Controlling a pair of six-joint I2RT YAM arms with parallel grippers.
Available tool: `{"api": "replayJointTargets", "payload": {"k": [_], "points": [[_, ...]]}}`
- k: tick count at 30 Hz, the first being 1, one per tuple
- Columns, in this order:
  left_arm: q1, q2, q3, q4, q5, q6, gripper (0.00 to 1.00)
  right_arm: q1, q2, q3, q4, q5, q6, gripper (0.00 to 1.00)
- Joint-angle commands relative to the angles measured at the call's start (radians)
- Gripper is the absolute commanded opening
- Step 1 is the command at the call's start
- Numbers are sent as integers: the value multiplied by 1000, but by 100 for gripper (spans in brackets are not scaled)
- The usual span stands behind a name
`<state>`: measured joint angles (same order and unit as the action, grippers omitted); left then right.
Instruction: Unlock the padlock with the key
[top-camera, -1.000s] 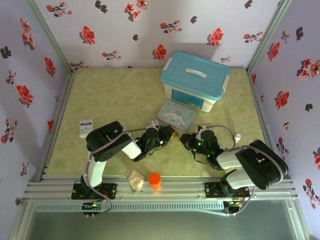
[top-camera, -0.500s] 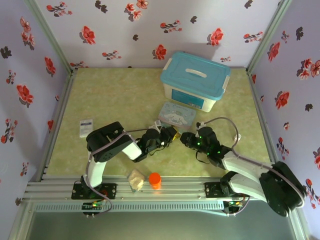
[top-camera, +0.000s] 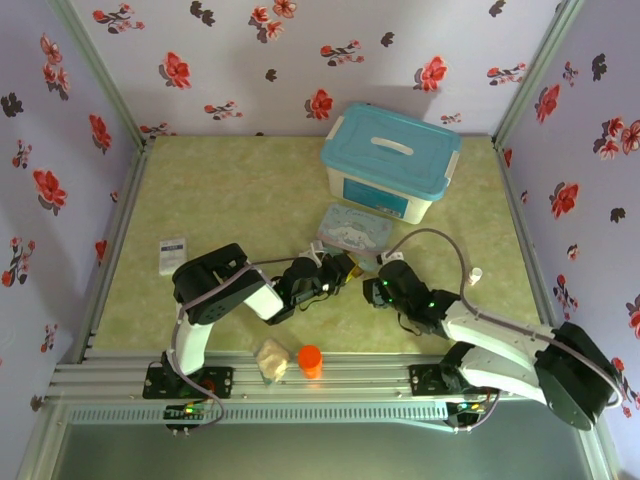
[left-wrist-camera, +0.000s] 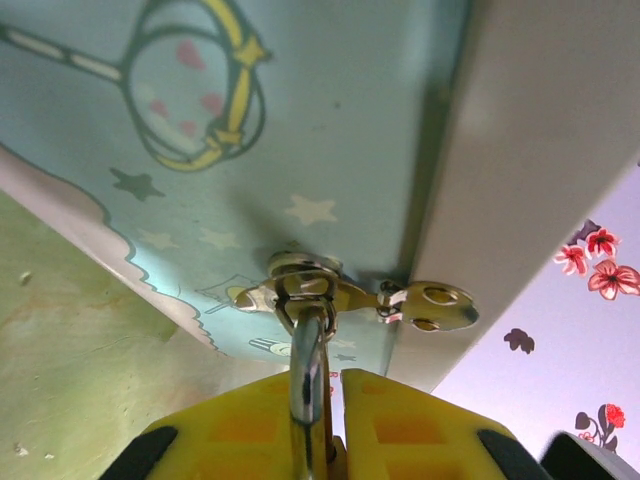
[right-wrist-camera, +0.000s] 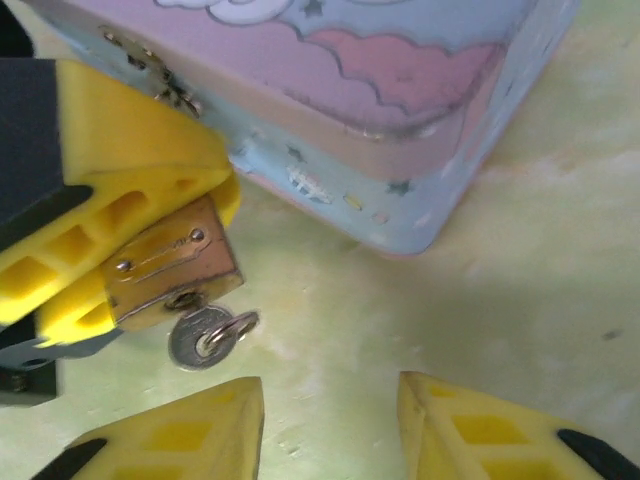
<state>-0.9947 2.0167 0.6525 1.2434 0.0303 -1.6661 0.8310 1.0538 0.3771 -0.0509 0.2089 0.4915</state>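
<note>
The small brass padlock (right-wrist-camera: 170, 265) is clamped between the yellow fingers (right-wrist-camera: 120, 160) of my left gripper (left-wrist-camera: 335, 430), which is shut on it. Its grey shackle (left-wrist-camera: 308, 370) runs through the metal hasp (left-wrist-camera: 340, 295) on the pale blue cartoon tin (right-wrist-camera: 400, 100). The little grey key (right-wrist-camera: 200, 340) sticks in the padlock's underside, with a small ring hanging from its round head. My right gripper (right-wrist-camera: 330, 430) stands open just short of the key and touches nothing. In the top view the left gripper (top-camera: 340, 268) and the right gripper (top-camera: 372, 290) meet in front of the tin (top-camera: 352, 232).
A white box with a blue lid (top-camera: 390, 160) stands behind the tin. An orange cylinder (top-camera: 310, 360) and a beige lump (top-camera: 271, 360) sit at the near edge between the arm bases. A white card (top-camera: 173, 253) lies to the left.
The right gripper's jaws have parted, and its arm has stretched out flatter towards the padlock. The left arm and the padlock have stayed where they were.
</note>
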Motion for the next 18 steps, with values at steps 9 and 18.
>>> {"api": "replayJointTargets", "payload": {"k": [9, 18], "points": [[-1, -32, -18, 74, 33, 0, 0, 220, 264, 203, -97, 465, -206, 39], [0, -34, -18, 74, 43, -3, 0, 221, 280, 195, -45, 453, -265, 22]]}}
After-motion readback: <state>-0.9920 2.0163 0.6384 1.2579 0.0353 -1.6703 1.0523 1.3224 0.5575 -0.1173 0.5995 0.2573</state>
